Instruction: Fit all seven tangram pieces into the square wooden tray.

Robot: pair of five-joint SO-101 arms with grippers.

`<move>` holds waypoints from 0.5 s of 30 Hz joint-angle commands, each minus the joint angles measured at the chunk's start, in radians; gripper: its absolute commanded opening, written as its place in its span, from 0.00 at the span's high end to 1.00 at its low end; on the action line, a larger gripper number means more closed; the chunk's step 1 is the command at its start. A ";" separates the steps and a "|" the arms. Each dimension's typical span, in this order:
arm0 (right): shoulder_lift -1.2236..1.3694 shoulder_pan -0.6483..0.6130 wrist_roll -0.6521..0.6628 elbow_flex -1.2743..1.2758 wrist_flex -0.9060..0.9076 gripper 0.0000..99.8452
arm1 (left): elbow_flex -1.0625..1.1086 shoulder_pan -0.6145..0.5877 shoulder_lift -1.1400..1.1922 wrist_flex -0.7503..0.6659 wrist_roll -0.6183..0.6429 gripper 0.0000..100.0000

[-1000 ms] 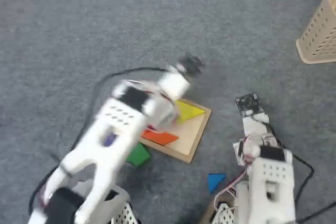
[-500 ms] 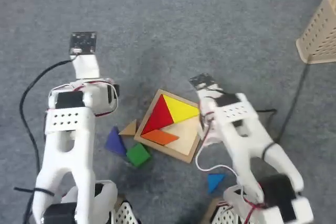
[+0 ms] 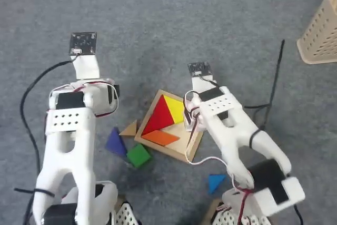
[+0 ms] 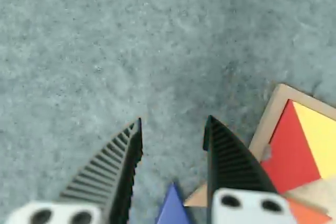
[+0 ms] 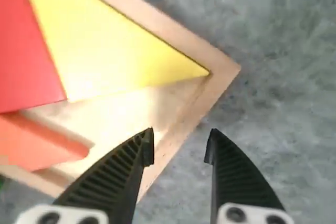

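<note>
The square wooden tray (image 3: pixel 188 149) lies mid-table, holding a red triangle (image 3: pixel 157 115), a yellow triangle (image 3: pixel 175 108) and an orange piece (image 3: pixel 160 138). Left of it on the carpet lie a tan triangle (image 3: pixel 129 128), a dark blue triangle (image 3: pixel 115 142) and a green square (image 3: pixel 138 155). A small blue triangle (image 3: pixel 215 182) lies in front of the tray, to the right. My right gripper (image 5: pixel 181 131) is open above the tray's right rim (image 5: pixel 210 85), near the yellow triangle (image 5: pixel 105 40). My left gripper (image 4: pixel 173 121) is open over bare carpet left of the tray (image 4: pixel 273 114), with the dark blue triangle's tip (image 4: pixel 172 208) below it.
A perforated wooden holder (image 3: pixel 320 30) stands at the far right back. A black cable (image 3: pixel 276 77) loops over the carpet right of the tray. White perforated bases (image 3: pixel 126 214) sit at the front edge. Open carpet stretches behind the tray.
My left arm has swung off the tray to the left. My right arm has come in from the right and now hangs over the tray's right rim.
</note>
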 commanded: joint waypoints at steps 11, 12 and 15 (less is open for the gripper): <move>0.156 0.239 0.114 -0.157 -0.067 0.97 | -0.002 0.046 -0.037 -0.014 0.009 0.82; 0.177 0.263 0.123 -0.180 -0.073 0.97 | 0.004 0.046 -0.037 -0.015 0.009 0.82; 0.243 0.317 0.141 -0.270 -0.073 0.97 | 0.013 0.046 -0.038 -0.015 0.006 0.82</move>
